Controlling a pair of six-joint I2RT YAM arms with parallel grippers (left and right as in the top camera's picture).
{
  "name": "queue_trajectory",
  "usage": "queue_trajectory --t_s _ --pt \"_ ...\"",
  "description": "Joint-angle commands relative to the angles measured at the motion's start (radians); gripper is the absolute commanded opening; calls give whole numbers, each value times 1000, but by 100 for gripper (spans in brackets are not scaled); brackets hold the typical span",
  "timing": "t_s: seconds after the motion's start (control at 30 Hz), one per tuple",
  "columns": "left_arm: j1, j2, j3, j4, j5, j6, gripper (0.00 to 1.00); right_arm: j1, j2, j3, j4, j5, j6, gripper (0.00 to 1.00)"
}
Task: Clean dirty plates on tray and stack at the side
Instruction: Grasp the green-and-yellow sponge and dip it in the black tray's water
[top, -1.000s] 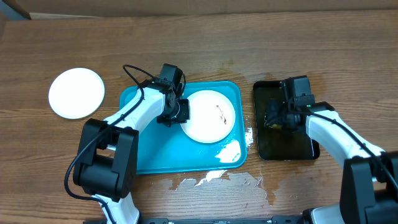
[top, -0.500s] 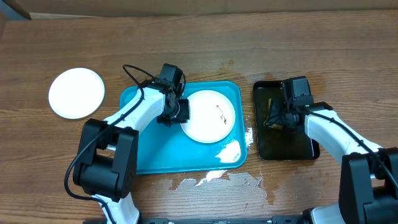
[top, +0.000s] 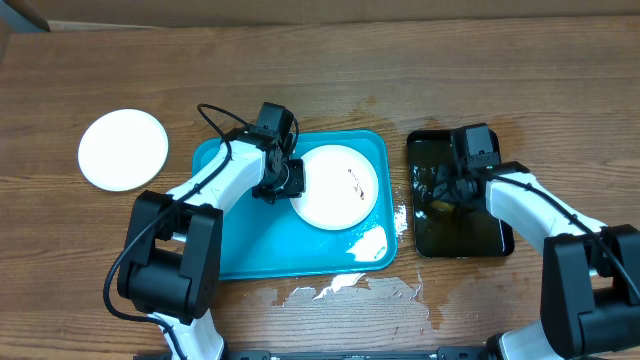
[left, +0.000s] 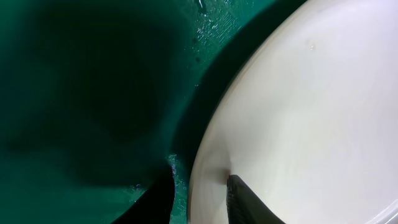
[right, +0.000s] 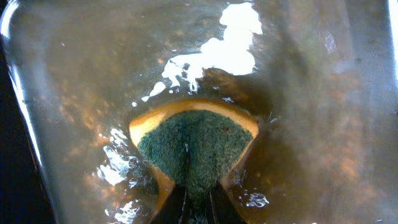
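Left fingers part open astride smeared plate (top: 335, 190) rim on teal tray (top: 250, 250), right fingers (right: 176, 208) clamped on sponge (right: 196, 143) in black tray (top: 470, 235)

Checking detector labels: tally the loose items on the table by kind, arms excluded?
Plates: 2 (plain white plate, smeared plate)
Trays: 2 (teal tray, black tray)
Sponges: 1 (green-topped sponge)
Total: 5

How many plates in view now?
2. One smeared plate on the tray, rim between the open left fingers; one clean plate on the table, far left. Others may hide beneath.
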Motion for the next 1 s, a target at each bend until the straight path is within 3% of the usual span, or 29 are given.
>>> queue_trajectory --t_s 0.0,0.07,0.13,0.2,0.5,0.7,0.73,0.8,0.83,0.93,0.97 --pt "-8 13 8 0 -11 -6 31 3 -59 63 -54 30 -2 4" --pt "-8 13 8 0 -10 -7 31 3 -79 79 -101 30 -2 14" --pt "-8 13 8 0 -11 -7 31 3 -82 80 -119 30 -2 39" --pt "-8 13 8 0 -10 -6 32 3 -78 78 -127 30 -2 51" --pt "-8 13 8 0 -11 -6 35 3 -25 64 -35 54 -2 62" --pt "-8 13 8 -5 -11 -6 36 3 51 64 -9 64 -1 56" --pt "-8 13 8 -5 -11 -6 36 3 58 64 -4 64 -1 47" --pt "-8 13 8 -4 -11 -6 36 3 61 64 10 64 -6 11" --pt "-8 13 8 -5 -11 -6 36 3 60 67 18 64 -11 4" --pt "-7 13 8 -6 -11 -6 36 3 48 102 9 63 -24 6" --pt "-7 13 8 -7 -11 -6 36 3 43 115 -5 63 -24 15"
